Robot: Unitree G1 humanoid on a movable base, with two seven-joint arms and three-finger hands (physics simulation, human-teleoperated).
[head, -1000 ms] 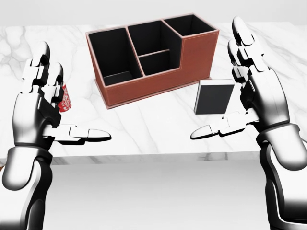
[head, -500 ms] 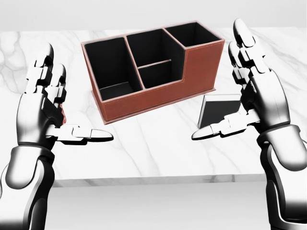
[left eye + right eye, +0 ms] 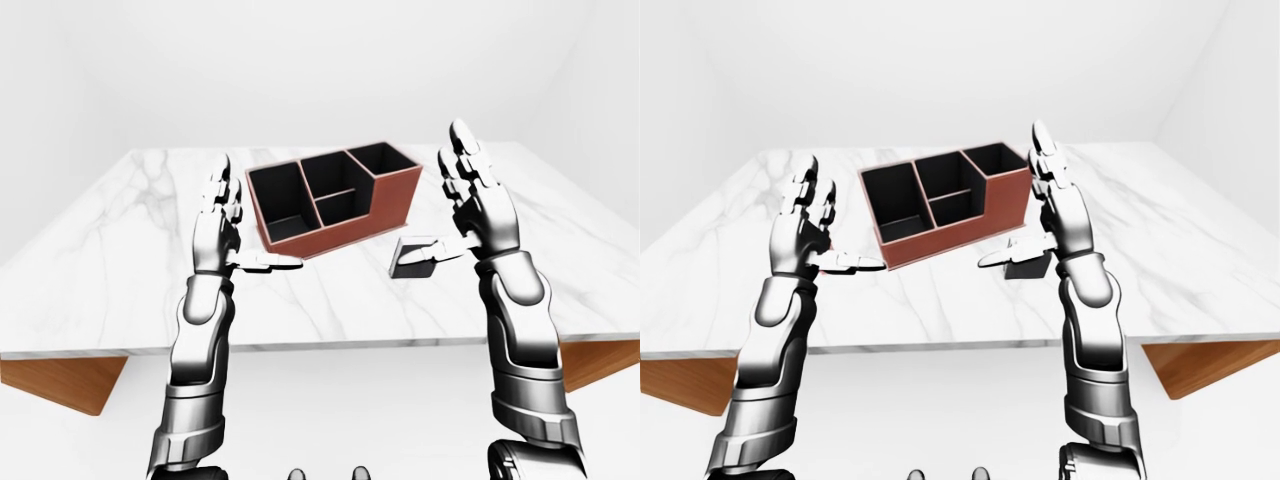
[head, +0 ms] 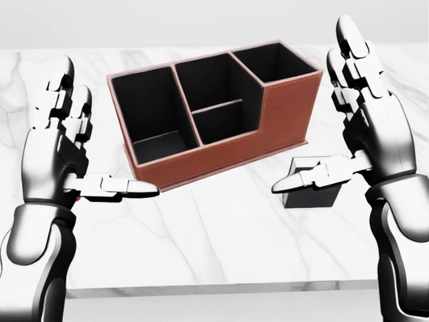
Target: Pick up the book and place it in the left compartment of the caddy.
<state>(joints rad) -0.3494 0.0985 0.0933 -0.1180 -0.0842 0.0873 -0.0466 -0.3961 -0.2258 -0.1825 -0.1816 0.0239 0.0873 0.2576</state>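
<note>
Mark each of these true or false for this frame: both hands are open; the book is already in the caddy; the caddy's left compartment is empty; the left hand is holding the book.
1. Both hands, left hand and right hand, are open. True.
2. The book is already in the caddy. False: it lies on the marble table, right of the caddy in the head view.
3. The caddy's left compartment is empty. True.
4. The left hand holds the book. False: it holds nothing.

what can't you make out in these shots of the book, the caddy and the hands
- Book: head view, the right hand's thumb covers its upper edge; cover detail unreadable.
- Red item by the left hand: head view, almost wholly hidden behind the palm.
- Caddy compartment floors: dark in every view.
- Table far-right end: cut by the left-eye view's edge.
</note>
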